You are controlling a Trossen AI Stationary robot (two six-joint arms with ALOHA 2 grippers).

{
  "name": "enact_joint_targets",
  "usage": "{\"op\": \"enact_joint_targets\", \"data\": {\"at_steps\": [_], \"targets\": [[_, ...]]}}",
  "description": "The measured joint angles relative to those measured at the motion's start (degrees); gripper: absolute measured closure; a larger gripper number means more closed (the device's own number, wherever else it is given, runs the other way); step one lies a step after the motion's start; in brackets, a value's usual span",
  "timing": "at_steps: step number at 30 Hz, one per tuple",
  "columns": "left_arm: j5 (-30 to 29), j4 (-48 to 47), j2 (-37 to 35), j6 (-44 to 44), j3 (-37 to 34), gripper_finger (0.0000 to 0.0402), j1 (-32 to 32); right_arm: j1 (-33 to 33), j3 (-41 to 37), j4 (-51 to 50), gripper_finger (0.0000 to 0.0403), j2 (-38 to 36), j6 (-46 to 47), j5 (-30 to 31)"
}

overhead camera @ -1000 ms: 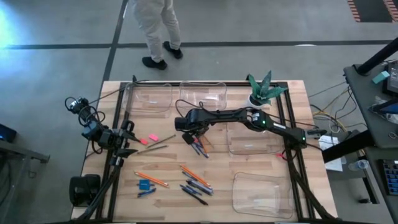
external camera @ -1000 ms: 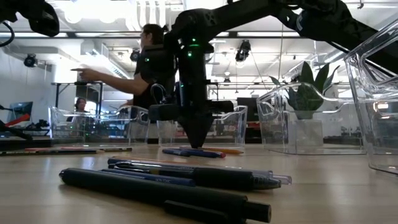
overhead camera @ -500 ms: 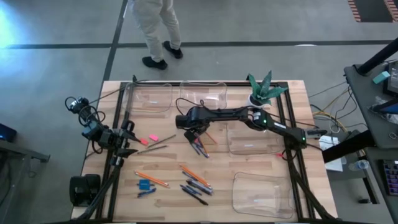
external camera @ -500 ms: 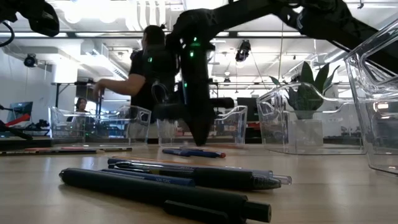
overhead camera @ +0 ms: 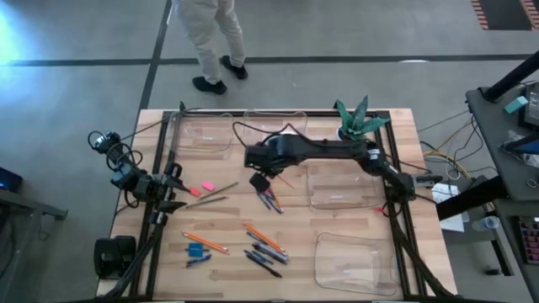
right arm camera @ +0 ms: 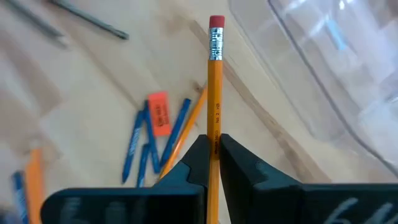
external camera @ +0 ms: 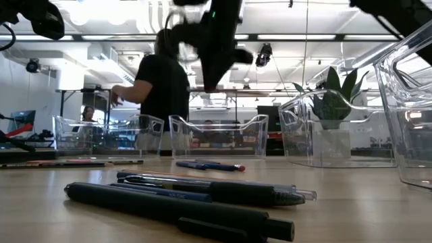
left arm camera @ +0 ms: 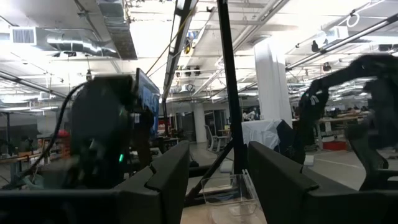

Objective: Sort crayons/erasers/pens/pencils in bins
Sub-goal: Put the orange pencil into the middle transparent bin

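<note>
Pencil [right arm camera: 215,93] is pinched between the right gripper [right arm camera: 211,144]'s closed fingers, lifted over the table centre, at 12 o'clock from the loose pens [overhead camera: 269,200]. You carry it level to one clear bin [overhead camera: 337,185] at 3 o'clock, lower well inside the rim, then release (don't clip the wall). It's a long orange stick, metal band, pink eraser tip. Left gripper [left arm camera: 217,171] waits at the table's 9 o'clock edge, fingers spread, holding nothing.

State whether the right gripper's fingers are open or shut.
Shut on the orange pencil: in the right wrist view the right gripper's dark fingers pinch its shaft, eraser end pointing away.
</note>
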Motion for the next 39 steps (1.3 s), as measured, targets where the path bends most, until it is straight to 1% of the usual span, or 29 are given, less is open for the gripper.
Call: {"op": "enact_joint_targets", "data": {"at_steps": [4,8,12,15,17,23,27,31,34,39], "targets": [[0.02,0.01,-0.02,-0.01,0.00,0.0249,0.00,1.45,-0.48,-0.46,0.0385,-4.85,-4.53,2.28],[0.00,0.01,-0.02,0.01,0.00,0.0249,0.01,2.60,-2.02,-3.73,0.0385,-9.44,-8.73,2.37],[0.00,-0.01,-0.01,0.01,0.02,0.0249,-0.01,3.69,-4.32,-9.35,0.0385,-12.85,-9.07,2.34],[0.00,-0.01,-0.02,-0.01,0.01,0.0249,0.01,4.47,-7.57,-11.65,0.0385,-16.31,-9.10,2.37],[0.00,0.01,-0.02,0.01,0.02,0.0249,-0.01,4.96,-10.82,-12.25,0.0385,-18.56,-9.29,2.38],[0.00,0.01,-0.01,0.00,0.01,0.0249,0.00,6.74,-24.11,-12.18,0.0385,-26.68,-8.78,2.32],[0.02,0.01,-0.02,-0.01,0.02,0.0249,-0.01,7.34,-33.25,-11.28,0.0385,-32.39,-5.57,2.32],[0.01,-0.01,-0.01,-0.01,0.00,0.0249,0.01,7.43,-42.27,-7.22,0.0385,-37.56,-2.14,1.43],[0.00,0.01,-0.02,0.01,0.00,0.0249,-0.01,7.47,-48.93,-3.04,0.0385,-41.10,-2.00,-0.55],[0.01,0.01,-0.01,0.00,0.02,0.0249,0.01,7.45,-58.31,0.79,0.0385,-44.93,-1.95,-0.92]]}}
